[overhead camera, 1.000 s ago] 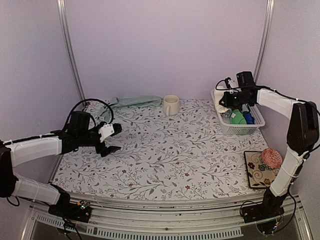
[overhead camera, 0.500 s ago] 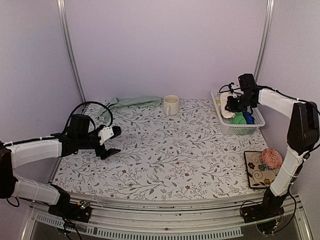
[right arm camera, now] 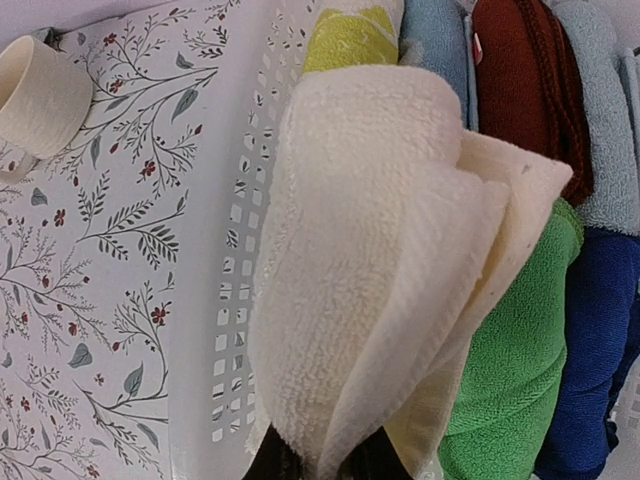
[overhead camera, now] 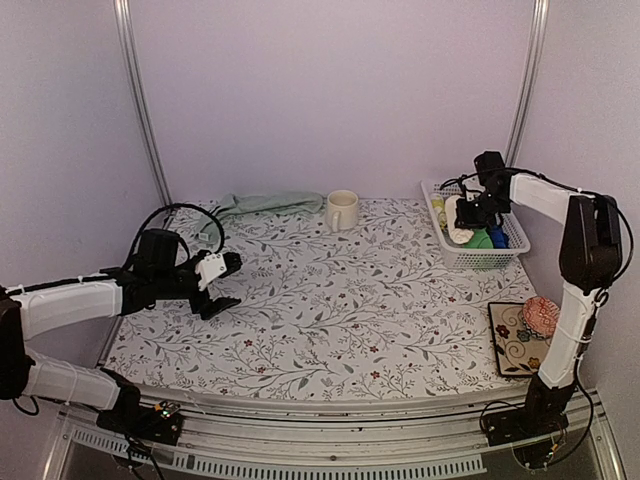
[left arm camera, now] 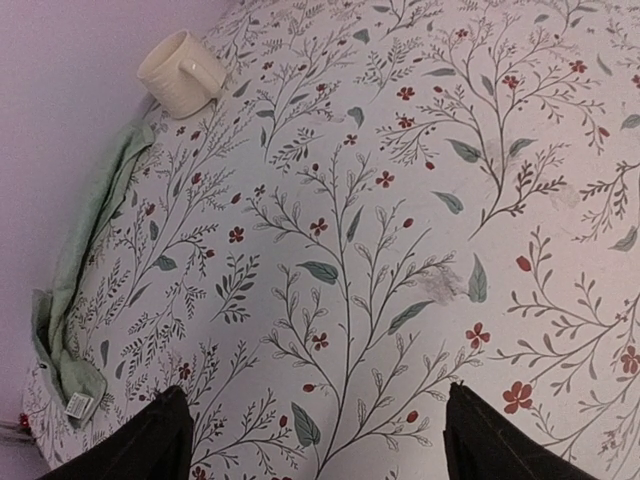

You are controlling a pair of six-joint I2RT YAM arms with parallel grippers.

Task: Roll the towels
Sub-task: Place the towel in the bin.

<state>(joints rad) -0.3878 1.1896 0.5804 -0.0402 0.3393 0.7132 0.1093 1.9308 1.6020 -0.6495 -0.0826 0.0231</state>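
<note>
Right tool (overhead camera: 468, 208) clenched on cream towel (right arm camera: 370, 250), up over white basket (overhead camera: 480, 258). Left tool (overhead camera: 228, 282) released, wide, above surface (overhead camera: 330, 320). Green towel (overhead camera: 265, 203) lies at back edge of surface, just beside mug (overhead camera: 341, 210).

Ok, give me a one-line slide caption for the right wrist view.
Right claw grips the cream towel over the white basket of coloured cloths, cream mug at upper left.
</note>
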